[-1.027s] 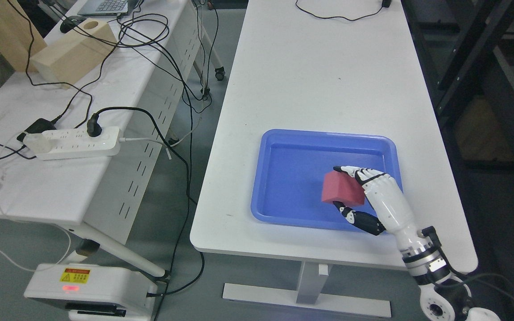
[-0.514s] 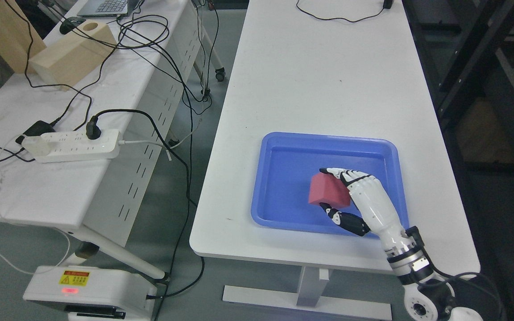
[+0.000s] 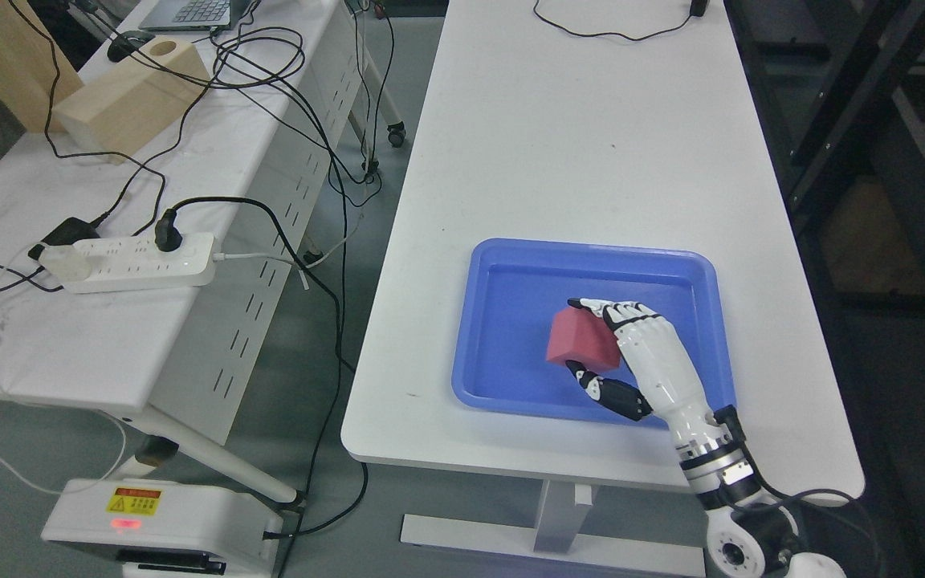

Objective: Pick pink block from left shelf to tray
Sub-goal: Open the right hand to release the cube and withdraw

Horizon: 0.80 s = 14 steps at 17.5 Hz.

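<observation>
The pink block (image 3: 581, 340) is held by the right robot hand (image 3: 631, 353) over the floor of the blue tray (image 3: 511, 265) on the white table (image 3: 575, 120); contact with the tray floor cannot be judged. The fingers (image 3: 603, 309) are wrapped over its top far edge, the thumb (image 3: 591, 385) is pressed against its near lower side. A matte, foam-like surface is suggested: probably light, slightly yielding, not slippery, not fragile. A hold across opposite flat faces, as seen here, is judged suitable; edges and corners would be poorer purchase. The left robot hand is not seen.
</observation>
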{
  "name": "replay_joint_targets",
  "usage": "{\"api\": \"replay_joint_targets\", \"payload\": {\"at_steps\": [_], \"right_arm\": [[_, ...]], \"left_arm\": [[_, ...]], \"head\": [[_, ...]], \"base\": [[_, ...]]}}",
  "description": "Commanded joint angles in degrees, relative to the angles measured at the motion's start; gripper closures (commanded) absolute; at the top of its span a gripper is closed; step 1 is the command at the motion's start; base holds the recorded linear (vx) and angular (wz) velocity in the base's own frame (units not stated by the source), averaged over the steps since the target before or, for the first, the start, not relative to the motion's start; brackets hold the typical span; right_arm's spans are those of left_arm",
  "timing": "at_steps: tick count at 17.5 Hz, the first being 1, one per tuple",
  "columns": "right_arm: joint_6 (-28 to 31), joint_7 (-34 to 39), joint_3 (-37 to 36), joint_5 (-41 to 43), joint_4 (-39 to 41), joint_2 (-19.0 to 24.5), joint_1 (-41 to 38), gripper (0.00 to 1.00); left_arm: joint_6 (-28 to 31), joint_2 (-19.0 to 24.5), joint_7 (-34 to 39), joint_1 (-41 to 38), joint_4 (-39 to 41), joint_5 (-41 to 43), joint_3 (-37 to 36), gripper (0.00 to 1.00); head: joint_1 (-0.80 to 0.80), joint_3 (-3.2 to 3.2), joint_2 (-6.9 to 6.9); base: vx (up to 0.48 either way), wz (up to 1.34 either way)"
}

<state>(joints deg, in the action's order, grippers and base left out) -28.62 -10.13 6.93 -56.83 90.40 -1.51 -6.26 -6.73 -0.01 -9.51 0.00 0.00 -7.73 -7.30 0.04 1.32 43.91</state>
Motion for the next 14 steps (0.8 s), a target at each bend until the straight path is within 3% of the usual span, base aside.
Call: {"api": "replay_joint_targets", "payload": {"at_steps": [1, 14], "right_arm": [[0.1, 0.0, 0.1, -0.1, -0.1, -0.2, -0.2, 0.50], [4.1, 2.7, 0.0, 0.1, -0.7, -0.1, -0.1, 0.29]], "left_arm": [[0.0, 1.0, 0.0, -1.1, 1.0, 0.0, 0.0, 0.00], [0.0, 1.0, 0.0, -1.1, 1.0, 0.0, 0.0, 0.00]], "head": [[0.00, 0.00, 0.00], [0.00, 0.00, 0.00]], "base": [[0.000, 0.00], [0.000, 0.00]]}}
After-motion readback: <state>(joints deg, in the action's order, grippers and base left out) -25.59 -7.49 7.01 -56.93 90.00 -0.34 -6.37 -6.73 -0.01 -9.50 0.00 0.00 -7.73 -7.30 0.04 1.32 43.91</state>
